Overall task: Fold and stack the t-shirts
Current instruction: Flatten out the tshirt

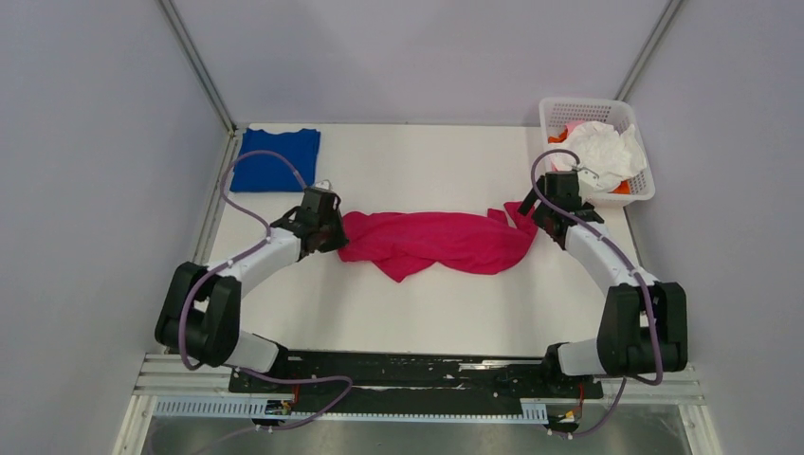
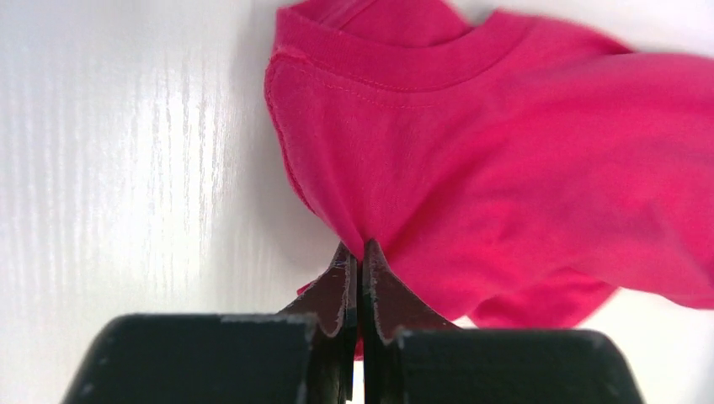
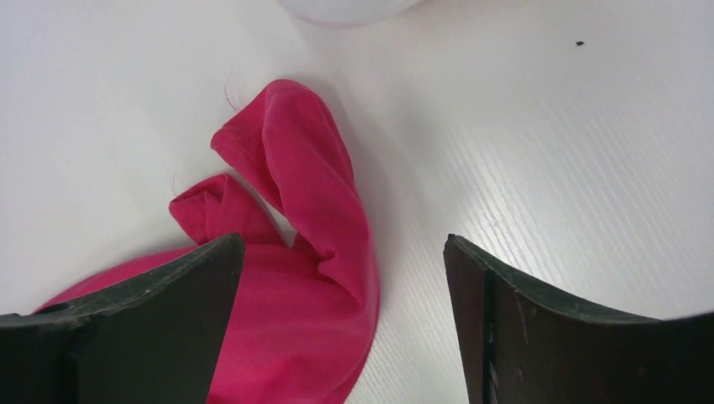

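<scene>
The magenta-pink t-shirt (image 1: 436, 242) lies crumpled in a long band across the table's middle. My left gripper (image 1: 330, 230) is at its left end, shut on a pinch of the cloth below the collar (image 2: 396, 67); the left wrist view shows the jaws closed on the pink fabric (image 2: 505, 168). My right gripper (image 1: 539, 220) is open over the shirt's right end, with the cloth's edge (image 3: 311, 278) between the spread fingers (image 3: 168, 311) and not gripped. The royal blue t-shirt (image 1: 277, 158) lies folded flat at the back left. White, pale pink and orange shirts (image 1: 603, 147) are piled in the basket.
The white lattice basket (image 1: 557, 106) stands at the back right corner, just behind my right gripper. Grey walls close in the table on three sides. Bare white tabletop (image 1: 427, 313) runs between the pink shirt and the arm bases.
</scene>
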Robot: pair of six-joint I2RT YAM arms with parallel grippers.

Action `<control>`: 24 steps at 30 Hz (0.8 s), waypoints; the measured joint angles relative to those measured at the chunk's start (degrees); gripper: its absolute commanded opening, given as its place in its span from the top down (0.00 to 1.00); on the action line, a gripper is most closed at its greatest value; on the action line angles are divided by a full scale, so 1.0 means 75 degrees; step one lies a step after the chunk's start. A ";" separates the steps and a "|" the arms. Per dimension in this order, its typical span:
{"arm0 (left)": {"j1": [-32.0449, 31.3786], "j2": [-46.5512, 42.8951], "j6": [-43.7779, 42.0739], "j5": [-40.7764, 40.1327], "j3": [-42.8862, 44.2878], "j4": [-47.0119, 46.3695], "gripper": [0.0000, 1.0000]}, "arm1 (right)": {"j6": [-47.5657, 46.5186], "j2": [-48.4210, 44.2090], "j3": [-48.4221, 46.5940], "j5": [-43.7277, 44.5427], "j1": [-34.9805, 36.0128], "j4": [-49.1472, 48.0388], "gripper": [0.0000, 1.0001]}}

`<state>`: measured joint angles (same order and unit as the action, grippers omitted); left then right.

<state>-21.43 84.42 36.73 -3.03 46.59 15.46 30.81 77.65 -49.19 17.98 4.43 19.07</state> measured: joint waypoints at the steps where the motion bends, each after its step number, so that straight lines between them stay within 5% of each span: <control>1: -0.0003 -0.0262 -0.0017 0.0003 -0.0032 0.0000 1.00 | 0.0003 0.0181 -0.0134 -0.0047 -0.0020 0.0000 0.18; 6: -0.0035 -0.1492 -0.0146 0.0160 -0.0152 -0.0163 1.00 | 0.0020 0.1110 -0.0609 -0.0495 -0.0067 -0.0015 0.36; 15: -0.0047 -0.2017 -0.0178 0.0294 -0.0452 -0.0224 1.00 | 0.0003 0.2022 -0.0737 -0.0912 -0.0067 0.0052 1.00; 24: -0.0047 -0.3037 -0.0254 0.0434 -0.0455 -0.0221 1.00 | -0.0041 0.0670 -0.0664 -0.1035 -0.0067 0.0187 1.00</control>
<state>-21.78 61.65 34.83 0.23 43.18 13.80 30.50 82.67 -54.17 10.22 3.92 20.47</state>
